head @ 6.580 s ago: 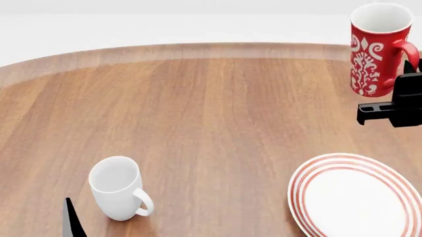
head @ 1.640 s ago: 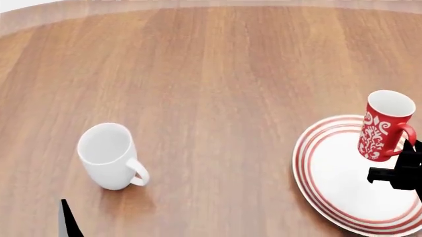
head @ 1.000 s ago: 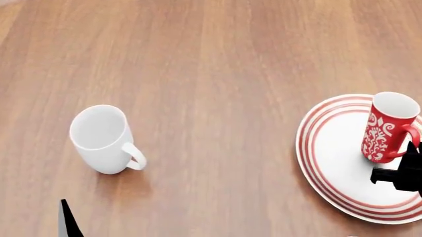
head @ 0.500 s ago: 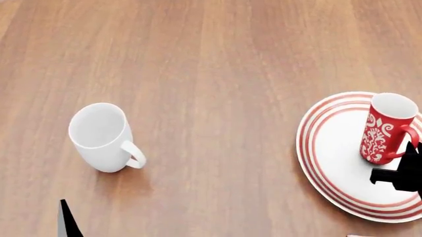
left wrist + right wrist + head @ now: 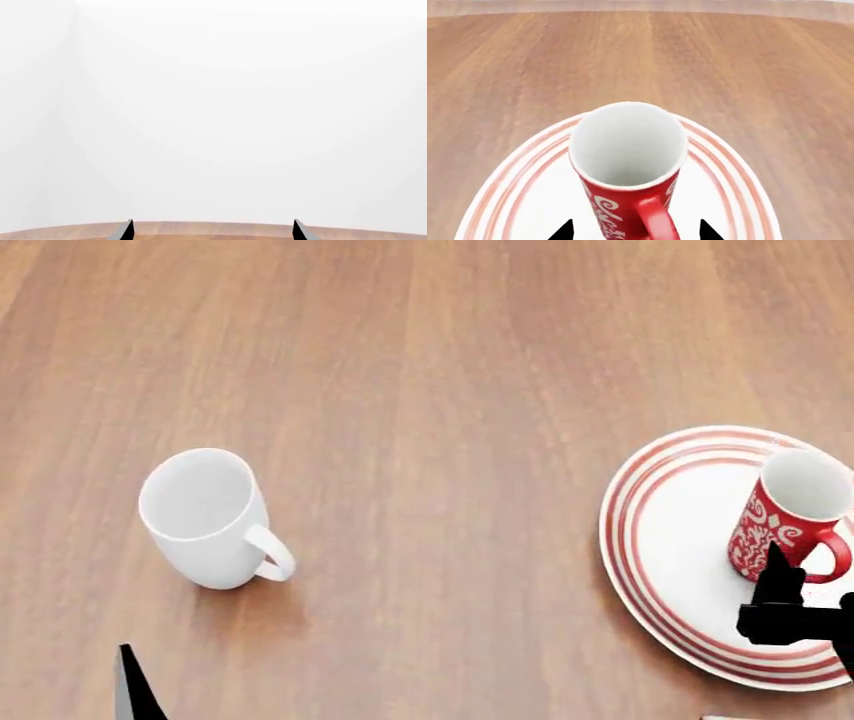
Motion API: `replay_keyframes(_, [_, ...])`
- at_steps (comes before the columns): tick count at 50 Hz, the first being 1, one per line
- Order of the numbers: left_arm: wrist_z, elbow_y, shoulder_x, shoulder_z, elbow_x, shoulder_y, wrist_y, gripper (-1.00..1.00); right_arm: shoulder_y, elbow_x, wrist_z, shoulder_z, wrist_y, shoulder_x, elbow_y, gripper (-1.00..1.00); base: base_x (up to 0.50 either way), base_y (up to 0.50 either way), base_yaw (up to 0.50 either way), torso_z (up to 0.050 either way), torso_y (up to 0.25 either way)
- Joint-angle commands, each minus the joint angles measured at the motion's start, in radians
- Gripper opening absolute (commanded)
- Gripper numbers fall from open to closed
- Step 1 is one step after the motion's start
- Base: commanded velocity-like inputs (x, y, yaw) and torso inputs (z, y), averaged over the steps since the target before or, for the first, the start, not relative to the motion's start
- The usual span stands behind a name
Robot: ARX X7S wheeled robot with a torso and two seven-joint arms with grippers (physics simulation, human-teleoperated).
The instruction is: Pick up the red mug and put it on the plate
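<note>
The red mug (image 5: pixel 790 522) with its white swirl pattern stands upright on the right half of the red-ringed plate (image 5: pixel 667 540), handle towards me. My right gripper (image 5: pixel 803 592) is just on the near side of the mug, open, with its jaws standing wide on either side of the handle and not touching it. In the right wrist view the mug (image 5: pixel 627 150) fills the middle on the plate (image 5: pixel 527 200), and the right gripper (image 5: pixel 635 231) straddles the handle. My left gripper (image 5: pixel 211 231) is open and empty, with one fingertip (image 5: pixel 134 685) at the lower left of the head view.
A plain white mug (image 5: pixel 207 520) stands on the wooden table (image 5: pixel 441 390) at the left, handle to the right. The plate runs off the head view's right edge.
The red mug has come down onto the plate. My right gripper has let go of its handle, opened, and drawn back towards me. The head view panned down earlier and is now still.
</note>
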Motion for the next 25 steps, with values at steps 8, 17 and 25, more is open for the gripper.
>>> replay_keyframes(8, [0.0,0.003,0.0,-0.013,0.009,0.005,0.0,1.0,-0.064,0.042,0.007,0.04,0.001,0.033,0.003,1.0,0.0,0.0,0.0,0.0,0.0])
replay_keyframes(17, [0.0,0.004,0.001,-0.022,0.016,0.01,0.0,1.0,-0.139,0.074,0.031,0.059,0.016,0.078,-0.127,1.0,0.0,0.0,0.0,0.0,0.0])
replay_keyframes(25, [0.0,0.004,0.001,-0.026,0.018,0.011,0.0,1.0,-0.191,0.085,0.049,0.05,0.041,0.127,-0.315,1.0,0.0,0.0,0.0,0.0,0.0])
